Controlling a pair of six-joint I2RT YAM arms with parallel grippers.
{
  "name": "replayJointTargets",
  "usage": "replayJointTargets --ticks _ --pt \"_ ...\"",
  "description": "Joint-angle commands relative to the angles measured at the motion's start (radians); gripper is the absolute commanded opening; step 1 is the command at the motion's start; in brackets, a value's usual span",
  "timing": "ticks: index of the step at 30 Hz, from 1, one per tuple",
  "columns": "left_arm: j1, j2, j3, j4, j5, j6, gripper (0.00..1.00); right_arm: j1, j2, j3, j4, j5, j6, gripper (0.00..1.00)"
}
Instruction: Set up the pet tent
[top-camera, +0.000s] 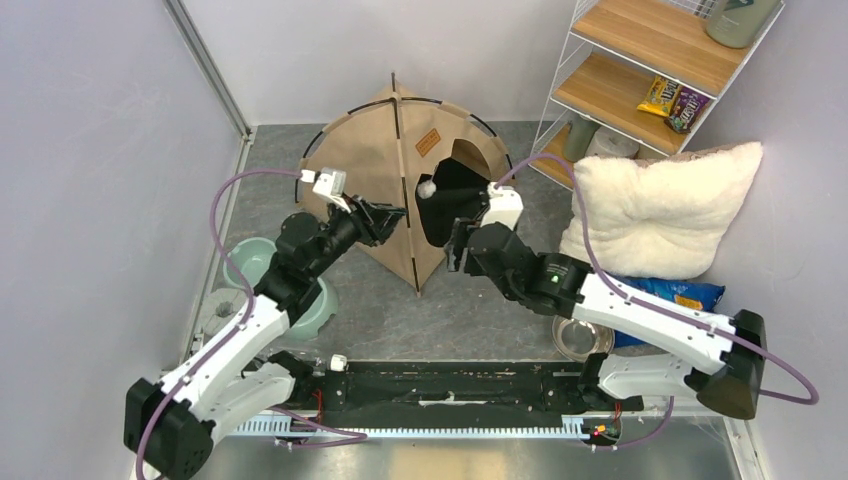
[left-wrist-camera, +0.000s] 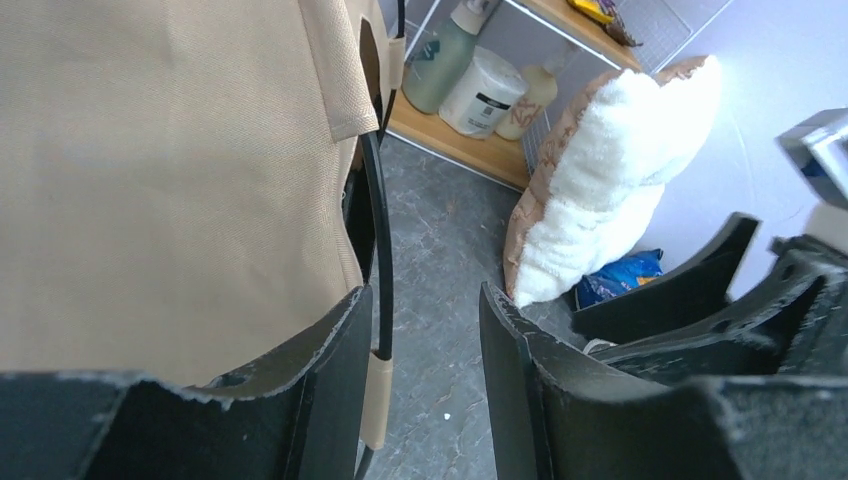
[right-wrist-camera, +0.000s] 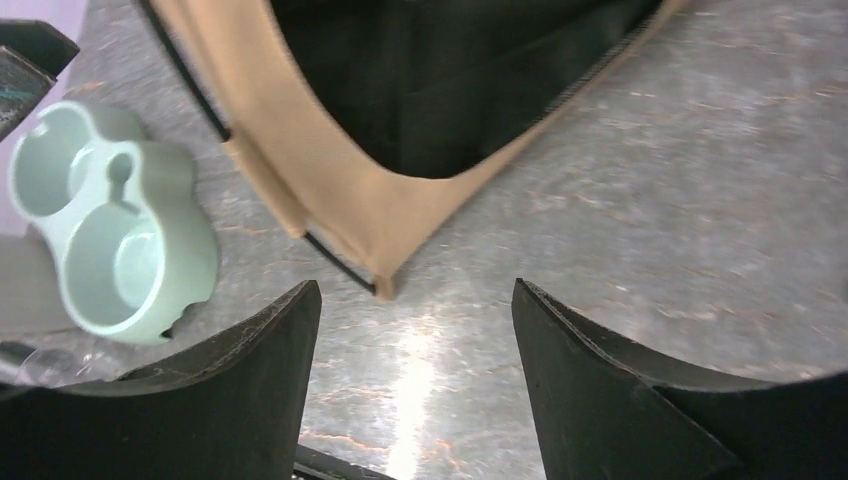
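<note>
Now one pet tent (top-camera: 372, 160) upright, one pillow (top-camera: 660, 205); two jaws, both parted, gripping nothing.

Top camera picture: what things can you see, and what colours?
tan fabric pet tent with black poles: one, tan, back middle of floor
fluffy white pillow: one, white, right side
pale green double pet bowl: one, green, left side
white wire shelf with wooden boards: one, white, back right
snack packets: two, yellow and purple, on shelf
blue bag: one, blue, beside pillow
shiny round bowl: one, silvery, by right arm
left pincer: one, black, open, at tent's side
right pincer: one, black, open, at tent's doorway
</note>
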Motion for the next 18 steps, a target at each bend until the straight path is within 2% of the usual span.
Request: replayJointTargets --ticks 1,7,9,10,13,16,18 --pt "-0.01 0.093 0.053 0.158 0.053 0.015 0.5 -0.008 -0.074 0.043 -0.205 0.172 0.091 0.76" --pt "-0.015 0.189 0.102 0.131 0.019 0.087 0.5 -0.01 -0.148 0.067 -0.279 0.233 0.115 0.75" --pt "-0.016 0.207 0.119 0.092 -0.012 0.118 0.47 -0.009 -0.159 0.075 -0.294 0.244 0.117 0.75" --pt "-0.017 0.213 0.127 0.066 -0.024 0.137 0.43 -0.01 -0.162 0.082 -0.299 0.246 0.117 0.75" --pt "-0.017 0.2 0.165 -0.05 -0.096 0.202 0.2 -0.011 -0.163 0.105 -0.329 0.26 0.112 0.76" --pt "-0.016 0.164 0.199 -0.153 -0.155 0.29 0.03 -0.018 -0.159 0.12 -0.355 0.268 0.1 0.76" --pt "-0.016 0.137 0.221 -0.216 -0.176 0.36 0.02 -0.03 -0.159 0.133 -0.383 0.269 0.098 0.78"
